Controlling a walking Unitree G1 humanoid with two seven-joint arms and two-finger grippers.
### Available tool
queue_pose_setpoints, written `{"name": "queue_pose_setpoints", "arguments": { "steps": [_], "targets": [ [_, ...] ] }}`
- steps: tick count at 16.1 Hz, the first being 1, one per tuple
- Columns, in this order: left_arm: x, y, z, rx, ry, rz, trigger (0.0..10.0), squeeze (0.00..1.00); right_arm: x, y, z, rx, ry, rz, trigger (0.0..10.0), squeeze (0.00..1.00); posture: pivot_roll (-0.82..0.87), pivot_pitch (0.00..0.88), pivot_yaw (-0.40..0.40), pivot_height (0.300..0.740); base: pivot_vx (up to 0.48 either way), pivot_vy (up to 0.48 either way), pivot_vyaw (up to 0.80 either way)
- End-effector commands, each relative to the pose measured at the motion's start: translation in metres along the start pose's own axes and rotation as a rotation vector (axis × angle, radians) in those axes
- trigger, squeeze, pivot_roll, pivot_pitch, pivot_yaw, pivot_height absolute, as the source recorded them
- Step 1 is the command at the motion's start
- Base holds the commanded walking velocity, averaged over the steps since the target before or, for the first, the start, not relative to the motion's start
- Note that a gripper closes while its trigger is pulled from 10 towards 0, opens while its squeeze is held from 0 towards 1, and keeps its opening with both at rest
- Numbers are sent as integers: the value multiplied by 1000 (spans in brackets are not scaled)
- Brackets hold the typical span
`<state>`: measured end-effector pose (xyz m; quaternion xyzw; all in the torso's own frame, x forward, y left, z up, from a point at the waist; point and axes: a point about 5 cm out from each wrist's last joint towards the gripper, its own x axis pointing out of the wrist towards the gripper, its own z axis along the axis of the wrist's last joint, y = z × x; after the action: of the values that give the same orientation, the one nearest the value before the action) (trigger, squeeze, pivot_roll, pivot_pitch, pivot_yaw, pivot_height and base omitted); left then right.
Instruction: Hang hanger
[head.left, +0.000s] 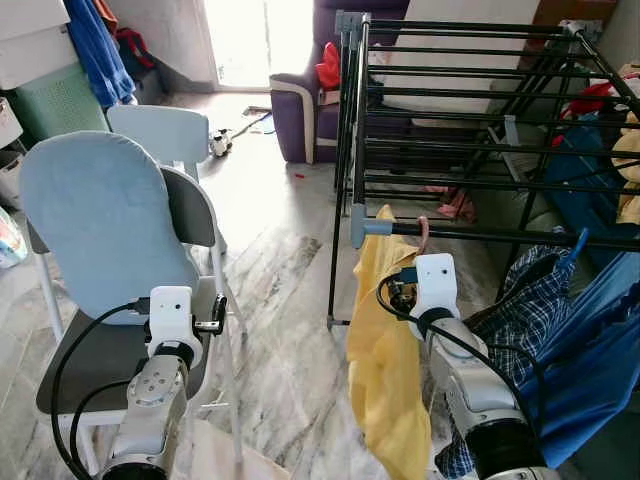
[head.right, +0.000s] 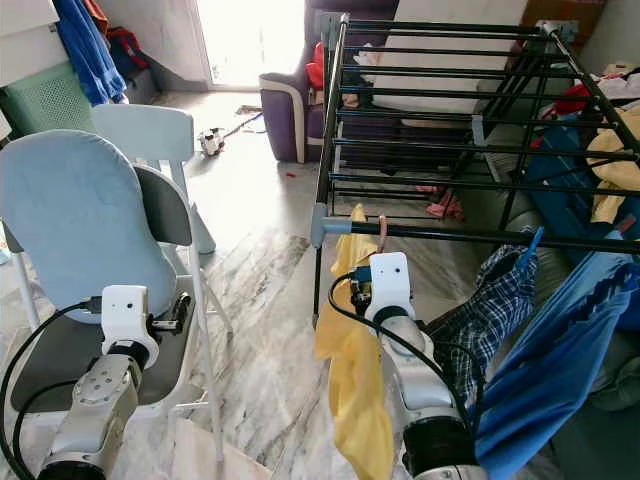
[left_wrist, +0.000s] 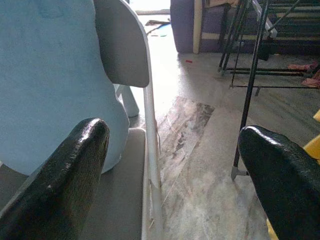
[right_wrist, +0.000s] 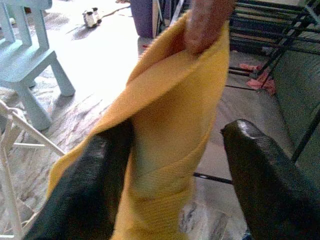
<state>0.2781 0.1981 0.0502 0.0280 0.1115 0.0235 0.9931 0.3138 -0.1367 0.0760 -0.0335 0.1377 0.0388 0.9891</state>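
A yellow garment (head.left: 385, 350) hangs on a pink hanger, whose hook (head.left: 424, 232) sits over the front bar (head.left: 500, 236) of the black drying rack. My right gripper (right_wrist: 175, 185) is just below that bar, open, its fingers (right_wrist: 90, 185) either side of the garment's shoulder; the left finger touches the cloth. The pink hook (right_wrist: 205, 22) shows close above the fingers. My left gripper (left_wrist: 175, 175) is open with nothing in it, held low beside the seat of a grey chair (head.left: 110, 350).
The grey chair carries a light blue cushion (head.left: 100, 230); a small pale blue chair (head.left: 160, 130) stands behind it. A plaid shirt (head.left: 520, 310) and blue cloth (head.left: 590, 340) hang on the rack to my right. A purple sofa (head.left: 300, 110) stands beyond the marble floor (head.left: 270, 300).
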Motion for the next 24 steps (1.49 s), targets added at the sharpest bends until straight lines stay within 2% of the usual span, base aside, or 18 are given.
{"name": "queue_pose_setpoints", "arguments": {
  "steps": [1, 4, 6, 9, 10, 11, 14, 17, 18, 21, 24],
  "targets": [
    [0, 1, 3, 20, -9, 4, 10000, 0, -2, -5, 10, -5, -61, -28, 10000, 1000, -72, 0, 6, 740, 0, 0, 0],
    [0, 0, 4, 26, -12, 5, 10000, 0, -8, -8, 16, -21, -128, -48, 10000, 1000, -73, 0, 3, 740, 0, 0, 0],
    [-1, 0, 4, 28, -17, 7, 10000, 0, -10, -10, 24, -71, -213, -48, 10000, 1000, -72, 0, -1, 740, 0, 0, 0],
    [-3, 1, 8, 28, -44, 14, 10000, 0, -4, -13, 27, -86, -241, -39, 10000, 1000, -61, 0, -2, 740, 0, 0, 0],
    [-6, 2, 11, 11, -68, 16, 10000, 0, -3, -10, 26, -66, -270, 7, 10000, 1000, -46, 0, -11, 740, 0, 0, 0],
    [-11, 2, 14, -10, -100, 19, 10000, 0, -4, -11, 18, -26, -245, 3, 10000, 1000, -39, 0, -16, 740, 0, 0, 0],
    [-29, 0, 9, -20, -109, 59, 10000, 0, -6, -11, 17, -33, -273, 16, 10000, 1000, -37, 0, -18, 740, 0, 0, 0],
    [-30, 1, 15, -2, -137, 84, 10000, 0, -4, -11, 17, -28, -282, 31, 10000, 980, -33, 0, -25, 740, 0, 0, 0],
    [-30, 2, 15, -4, -135, 88, 10000, 0, -4, -9, 18, -31, -286, 41, 10000, 890, -40, 0, -26, 740, 0, 0, 0],
    [-30, -2, 10, -7, -101, 64, 10000, 0, -4, -12, 13, -12, -277, 34, 10000, 482, -41, 0, -19, 740, 0, 0, 0],
    [-27, -5, 8, 1, -87, 38, 10000, 0, -3, -13, 10, -13, -259, 16, 10000, 455, -44, 0, -8, 740, -87, 0, 0]
  ]
}}
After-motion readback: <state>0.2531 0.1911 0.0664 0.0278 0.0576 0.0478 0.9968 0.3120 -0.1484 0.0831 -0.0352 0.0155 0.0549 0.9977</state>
